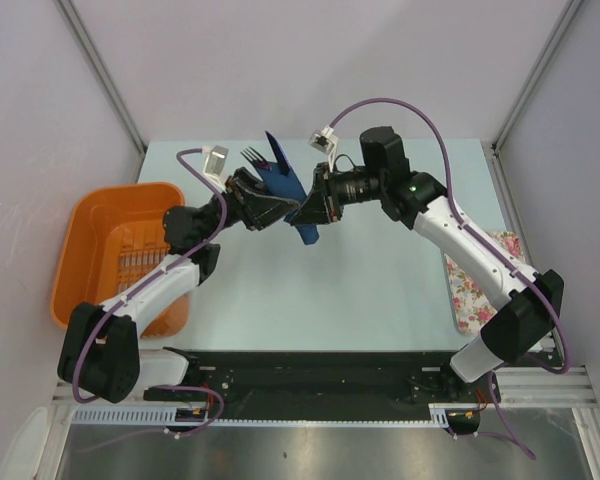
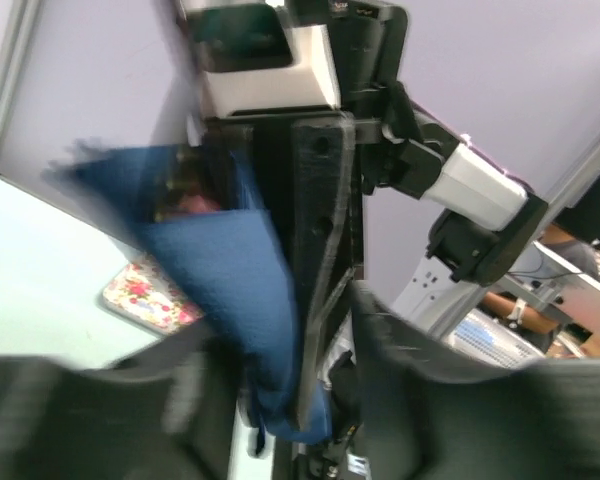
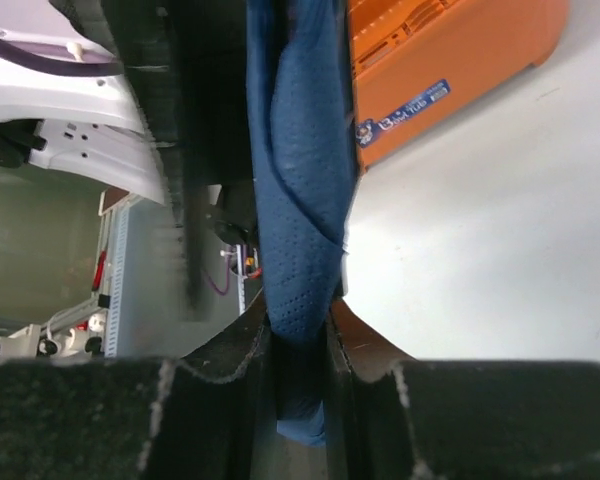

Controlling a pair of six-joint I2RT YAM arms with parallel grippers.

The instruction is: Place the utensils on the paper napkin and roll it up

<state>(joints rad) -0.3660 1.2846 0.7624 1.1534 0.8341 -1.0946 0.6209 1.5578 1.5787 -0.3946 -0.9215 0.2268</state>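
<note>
The paper napkin (image 1: 286,186) is a rolled navy bundle held in the air over the middle of the table, between both grippers. A fork (image 1: 252,155) sticks out of its upper end; the other utensils are hidden inside the roll. My right gripper (image 3: 298,335) is shut on the napkin (image 3: 300,200), pinching its lower part between both fingers. My left gripper (image 2: 280,328) faces it from the left. Its blurred fingers stand apart on either side of the napkin (image 2: 235,270), open and not pressing it. In the top view the left gripper (image 1: 277,205) and right gripper (image 1: 306,211) almost touch.
An orange basket (image 1: 110,250) sits at the table's left edge, beside the left arm, and shows in the right wrist view as well (image 3: 450,60). A white cloth with pink flowers (image 1: 480,285) lies at the right edge under the right arm, also seen as the cloth (image 2: 150,295).
</note>
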